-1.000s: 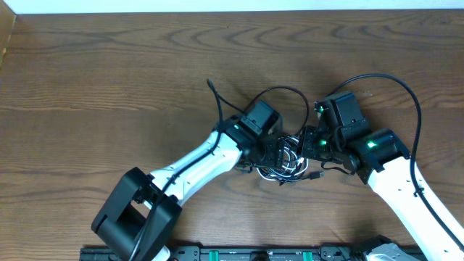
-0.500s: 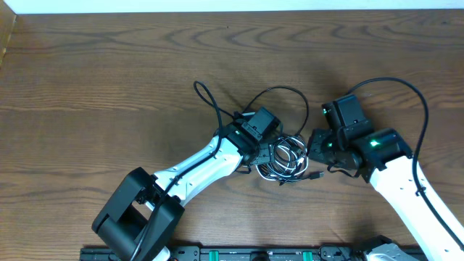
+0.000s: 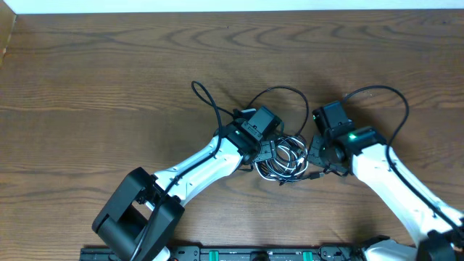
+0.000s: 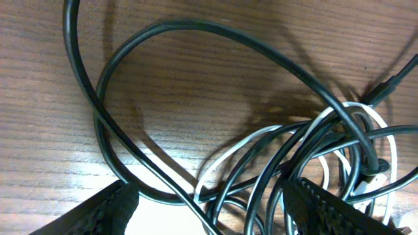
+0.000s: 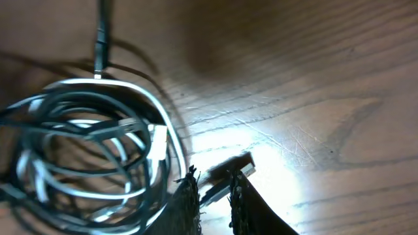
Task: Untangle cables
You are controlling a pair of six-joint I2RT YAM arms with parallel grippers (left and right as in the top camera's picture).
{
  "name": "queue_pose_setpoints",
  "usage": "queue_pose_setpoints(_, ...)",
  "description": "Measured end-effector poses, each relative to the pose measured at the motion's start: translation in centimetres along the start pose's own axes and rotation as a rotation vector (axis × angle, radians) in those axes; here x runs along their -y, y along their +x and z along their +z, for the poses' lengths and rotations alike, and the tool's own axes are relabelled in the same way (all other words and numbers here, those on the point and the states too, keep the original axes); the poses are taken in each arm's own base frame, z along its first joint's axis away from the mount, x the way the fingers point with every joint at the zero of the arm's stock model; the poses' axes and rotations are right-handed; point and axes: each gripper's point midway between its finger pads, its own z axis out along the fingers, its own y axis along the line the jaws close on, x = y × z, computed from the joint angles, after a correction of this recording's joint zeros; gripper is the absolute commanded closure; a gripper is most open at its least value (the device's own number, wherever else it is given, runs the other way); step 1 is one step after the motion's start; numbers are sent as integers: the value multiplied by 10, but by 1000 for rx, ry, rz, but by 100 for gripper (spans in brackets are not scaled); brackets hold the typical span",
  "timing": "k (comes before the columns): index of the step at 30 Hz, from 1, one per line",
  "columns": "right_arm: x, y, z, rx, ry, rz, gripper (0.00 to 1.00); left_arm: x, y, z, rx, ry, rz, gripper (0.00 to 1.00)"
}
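The cables lie in a tangled coil of thin black wires and one white wire between my two grippers. My left arm's own black cord loops out to the upper left, and a black cable arches above the coil. My left gripper is at the coil's left edge. In the left wrist view it is open wide, with black and white strands between its fingers. My right gripper is at the coil's right edge. In the right wrist view its fingers are close together around a black plug end, beside the coil.
The brown wooden table stretches to the left and back. A black rail with green lights runs along the front edge. The right arm's thicker black cord loops above its wrist.
My right gripper has moved left and slightly down to the coil's right edge. My left gripper has pulled back slightly, and the black loop at the upper left has shifted further left.
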Motion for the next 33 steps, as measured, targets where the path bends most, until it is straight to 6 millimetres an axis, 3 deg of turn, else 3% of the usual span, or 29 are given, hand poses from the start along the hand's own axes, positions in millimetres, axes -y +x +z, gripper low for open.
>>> queue_pose_setpoints(6, -3, -2, 12, -11, 5, -2, 85, 3, -3, 1, 10, 12, -1, 23)
queue_pose_setpoints(11, -7, -3, 16, -12, -6, -3, 84, -2, 2, 17, -13, -16, -27, 24)
queue_pose_setpoints(17, -13, 0, 24, -46, -25, -5, 85, -8, 8, 29, -38, -47, -57, 45)
queue_pose_setpoints(25, -24, 7, 32, -82, -66, -20, 85, -7, 9, 29, -37, -46, -68, 45)
queue_pose_setpoints(33, -44, 29, 27, -188, -162, -21, 83, -7, 9, 29, -37, -46, -68, 45)
